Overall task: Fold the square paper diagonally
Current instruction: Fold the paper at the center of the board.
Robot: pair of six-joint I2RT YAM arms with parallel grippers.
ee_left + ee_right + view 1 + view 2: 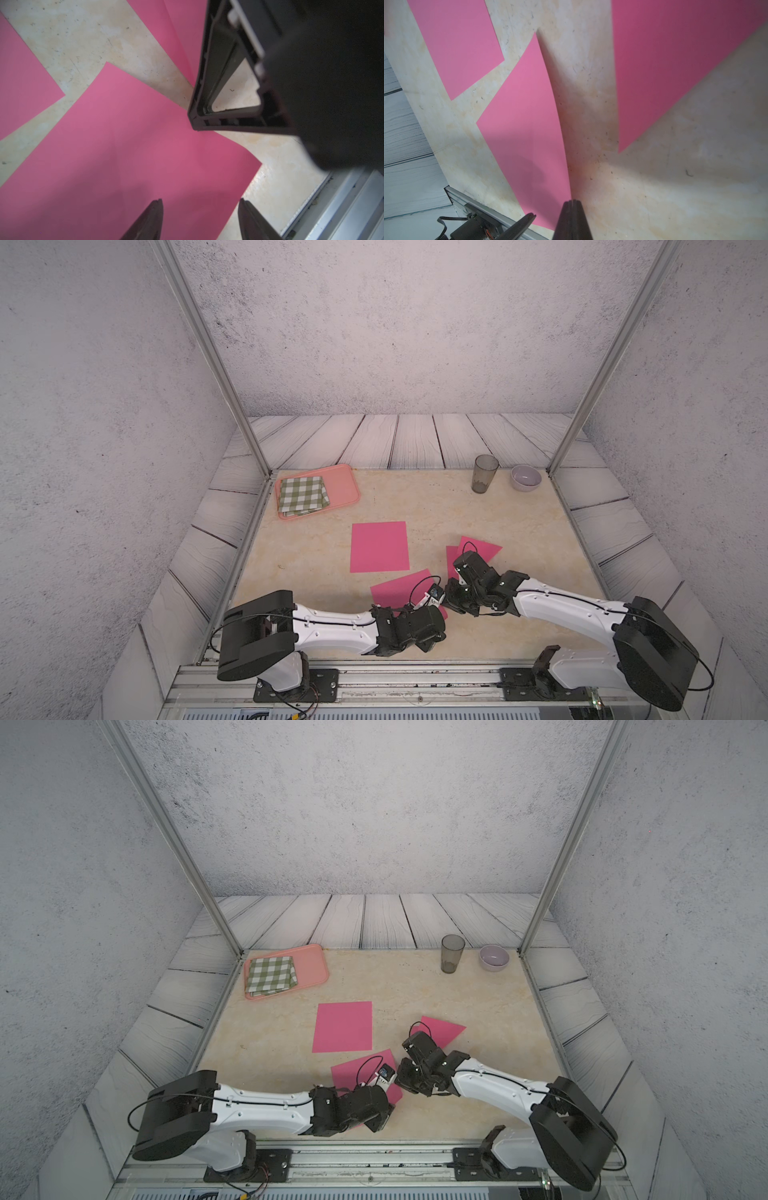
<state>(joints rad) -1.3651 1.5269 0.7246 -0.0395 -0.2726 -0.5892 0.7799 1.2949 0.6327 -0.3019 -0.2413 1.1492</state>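
We saw the pink square paper [395, 591] lying flat-coloured and uncreased, turned at an angle, near the middle of the table's [519, 614] front edge. In the right wrist view its side toward the table's right edge curled up off the surface and threw a shadow beneath it; the rest of the sheet lay flat.

The right gripper [572, 204] sat at that raised side, jaws pressed together on the paper's border. The left gripper [200, 204] hung over the part of the sheet nearest the front edge, jaws well apart and holding nothing: one fingertip [154, 209] was above the pink, the other past the paper's border above bare table. We could not tell whether either tip touched.

In both top views the two wrists met over the paper's right part and hid it. A second pink sheet [379, 546] lay flat just behind it toward the table's centre, not touching; a third sheet [484, 549] lay partly under the right arm.
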